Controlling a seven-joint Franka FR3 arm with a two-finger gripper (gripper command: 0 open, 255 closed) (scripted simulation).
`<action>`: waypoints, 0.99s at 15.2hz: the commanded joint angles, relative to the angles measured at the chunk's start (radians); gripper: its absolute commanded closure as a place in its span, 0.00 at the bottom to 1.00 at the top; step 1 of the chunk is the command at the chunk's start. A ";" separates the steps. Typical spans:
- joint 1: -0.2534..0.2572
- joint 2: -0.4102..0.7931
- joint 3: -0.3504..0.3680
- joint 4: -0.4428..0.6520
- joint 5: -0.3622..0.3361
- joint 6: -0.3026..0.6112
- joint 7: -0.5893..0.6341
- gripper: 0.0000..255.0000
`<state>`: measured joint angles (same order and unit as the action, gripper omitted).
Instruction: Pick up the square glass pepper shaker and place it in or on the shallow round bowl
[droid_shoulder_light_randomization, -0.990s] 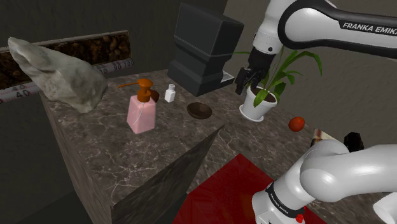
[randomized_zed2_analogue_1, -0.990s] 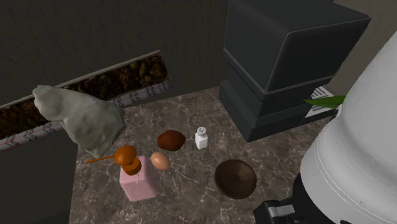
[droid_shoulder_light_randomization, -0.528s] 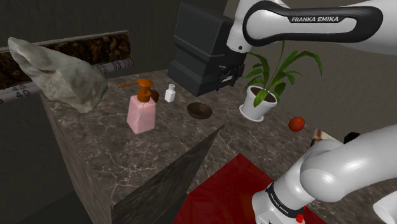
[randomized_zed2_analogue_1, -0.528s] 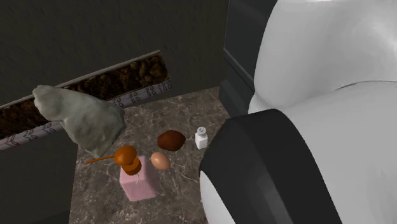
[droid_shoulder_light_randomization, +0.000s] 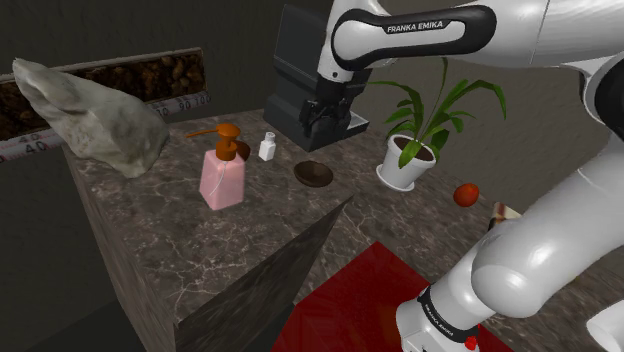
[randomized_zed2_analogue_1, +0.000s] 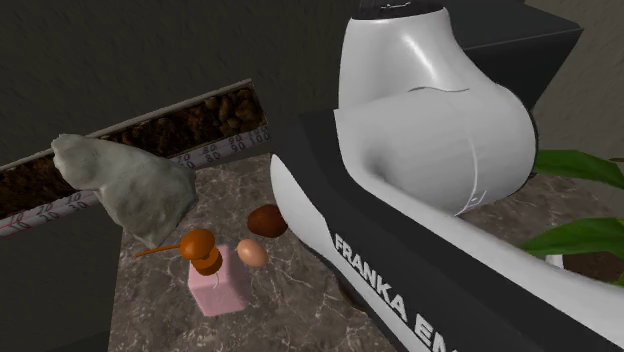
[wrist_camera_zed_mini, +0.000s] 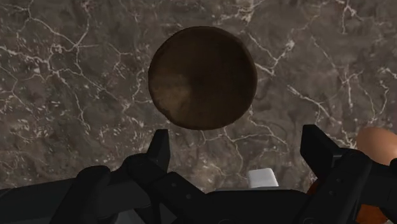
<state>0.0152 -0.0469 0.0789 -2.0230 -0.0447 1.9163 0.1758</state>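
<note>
One gripper (droid_shoulder_light_randomization: 320, 117) was noted, all black, hanging above the dark veined counter (droid_shoulder_light_randomization: 190, 250) in front of a dark boxy machine (droid_shoulder_light_randomization: 312, 62). In the shoulder view it stood at twelve o'clock of the bowl (droid_shoulder_light_randomization: 314, 174), clear of it and touching nothing. The wrist view showed its two fingers (wrist_camera_zed_mini: 159, 147) standing well apart with nothing clasped between them. The brown, shallow, round bowl (wrist_camera_zed_mini: 202, 77) lay on the counter just ahead of the fingertips.

The pepper shaker (droid_shoulder_light_randomization: 267, 147), a small white square item with a pale cap, stood upright on the counter. In the shoulder view it was at ten o'clock of the bowl, near it but apart, and untouched by the gripper. A small white block (wrist_camera_zed_mini: 262, 179) showed close under the hand in the wrist view; whether this was the shaker could not be confirmed.

A pink soap dispenser (droid_shoulder_light_randomization: 222, 176) with an orange pump stood at eight o'clock of the shaker. A potted plant (droid_shoulder_light_randomization: 408, 158) in a white pot stood at three o'clock of the bowl, and a red-orange fruit (droid_shoulder_light_randomization: 465, 194) lay at four o'clock of the plant.

In the second exterior view the white arm (randomized_zed2_analogue_1: 430, 150) covered the ground where the shaker and bowl stood. An egg (randomized_zed2_analogue_1: 252, 253) lay just beside the dispenser at two o'clock. A brown lump (randomized_zed2_analogue_1: 266, 220) lay at one o'clock of the egg.
</note>
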 joint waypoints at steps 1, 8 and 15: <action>0.005 0.088 0.005 0.081 0.004 0.001 0.006 0.00; 0.018 0.384 0.014 0.391 0.014 -0.030 0.012 0.00; 0.027 0.535 0.016 0.536 0.017 -0.032 0.014 0.00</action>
<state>0.0416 0.4811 0.0953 -1.4854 -0.0280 1.8747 0.1895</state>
